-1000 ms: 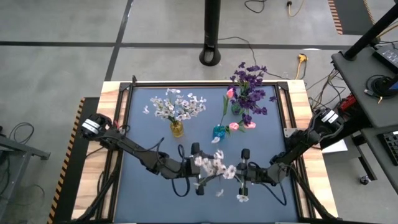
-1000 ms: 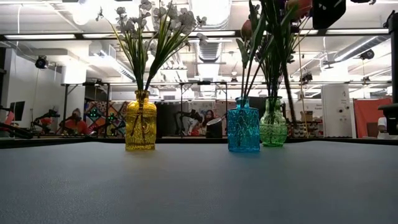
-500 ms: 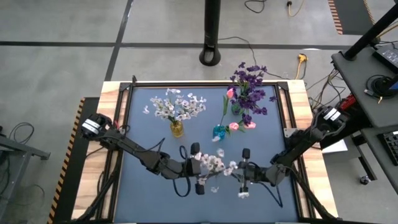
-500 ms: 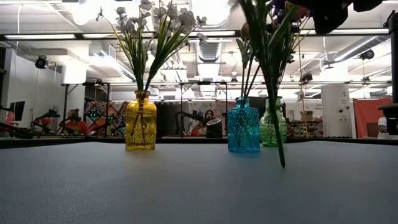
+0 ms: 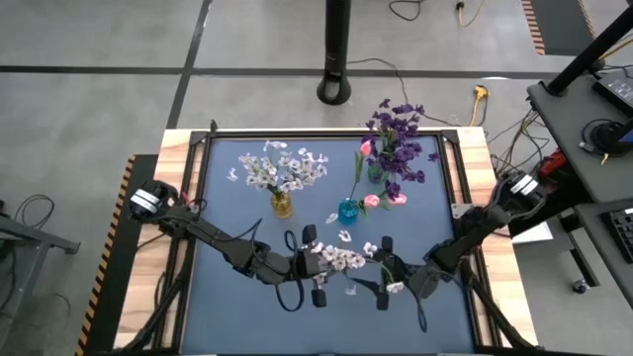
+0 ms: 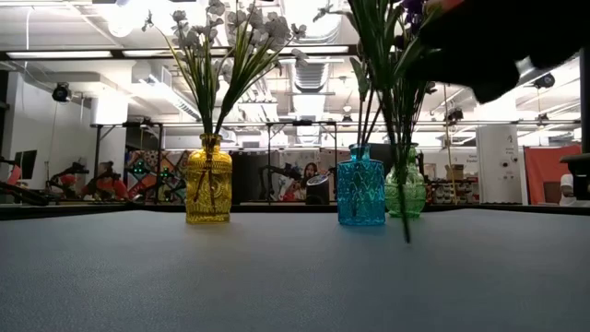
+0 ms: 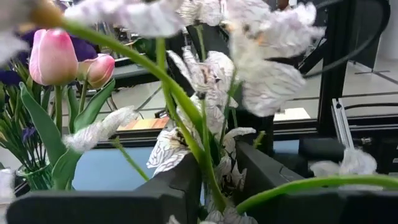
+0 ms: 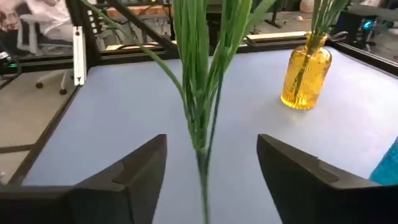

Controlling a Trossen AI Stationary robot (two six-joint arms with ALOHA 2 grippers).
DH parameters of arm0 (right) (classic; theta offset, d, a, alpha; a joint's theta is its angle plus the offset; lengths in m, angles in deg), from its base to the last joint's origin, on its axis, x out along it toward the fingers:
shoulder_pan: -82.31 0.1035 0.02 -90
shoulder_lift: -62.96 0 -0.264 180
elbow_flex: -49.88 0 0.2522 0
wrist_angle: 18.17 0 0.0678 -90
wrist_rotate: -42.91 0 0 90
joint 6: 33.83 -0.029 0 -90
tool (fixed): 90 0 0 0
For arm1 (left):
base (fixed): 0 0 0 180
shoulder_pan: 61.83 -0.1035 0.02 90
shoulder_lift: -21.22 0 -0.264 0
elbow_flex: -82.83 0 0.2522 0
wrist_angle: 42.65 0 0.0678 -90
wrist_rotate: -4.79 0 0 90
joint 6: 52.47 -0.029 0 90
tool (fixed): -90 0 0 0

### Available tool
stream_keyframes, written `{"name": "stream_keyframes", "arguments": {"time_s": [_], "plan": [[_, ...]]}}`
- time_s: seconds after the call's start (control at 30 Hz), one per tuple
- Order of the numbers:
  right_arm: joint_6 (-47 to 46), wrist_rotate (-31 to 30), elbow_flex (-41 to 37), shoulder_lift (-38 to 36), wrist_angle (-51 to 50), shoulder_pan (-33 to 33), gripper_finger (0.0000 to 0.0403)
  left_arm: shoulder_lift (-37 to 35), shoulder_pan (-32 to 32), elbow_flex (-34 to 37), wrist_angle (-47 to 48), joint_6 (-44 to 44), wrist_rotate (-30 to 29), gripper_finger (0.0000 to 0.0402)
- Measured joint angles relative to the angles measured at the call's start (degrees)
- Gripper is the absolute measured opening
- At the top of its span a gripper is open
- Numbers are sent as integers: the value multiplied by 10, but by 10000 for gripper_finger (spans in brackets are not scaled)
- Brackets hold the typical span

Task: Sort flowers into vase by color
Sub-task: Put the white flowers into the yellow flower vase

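Note:
A white flower spray [image 5: 341,257] hangs between my two grippers over the near middle of the table. Its green stem [image 6: 401,184] points down, and the tip [image 6: 407,238] is close to the table. My left gripper [image 5: 318,265] is shut on the spray just below the blossoms [image 7: 261,68]. My right gripper [image 5: 384,272] is open. Its fingers [image 8: 118,180] stand on either side of the stem [image 8: 200,118] without touching it. Behind stand a yellow vase [image 5: 282,205] with white flowers, a blue vase [image 5: 348,210] with pink tulips, and a green vase [image 5: 376,173] with purple flowers. My left gripper pinches the spray's green stem [image 7: 208,177] between its two fingers, just under the white blossoms. The fingers come level from the table's left and lie across the stem. The spray stands upright in the hold, blossoms up and stem hanging below; whether the tip touches the table I cannot tell.
The three vases [image 6: 208,180], [image 6: 360,187], [image 6: 406,189] stand in a row across the far half of the table. The dark mat [image 5: 237,316] lies bare toward the near edge. A black frame rail [image 5: 203,198] borders the table.
My left gripper has shut on the spray below its blossoms. My right gripper has opened, let go of the stem, tipped and sunk a little. The stem has swung down into the low view and now hangs upright, a little further toward the table's left.

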Motion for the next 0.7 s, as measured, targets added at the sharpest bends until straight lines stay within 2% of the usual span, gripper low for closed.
{"name": "stream_keyframes", "arguments": {"time_s": [0.17, 0.3, 0.43, 0.63, 0.7], "plan": [[50, 14, 14, 66, 89, -25, 256, 0, 0, 0, -2, 0, 0, 77], [94, 14, 37, 98, 136, -35, 230, 0, 0, 0, -2, 0, 0, 78], [107, 14, 61, 112, 127, -46, 171, 0, 0, 0, -2, 0, 0, 78], [111, 14, 66, 110, 120, -51, 44, 0, 0, 0, -1, 0, 0, 78], [116, 14, 66, 109, 121, -51, 21, 0, 0, 0, -2, 0, 1, 80]]}}
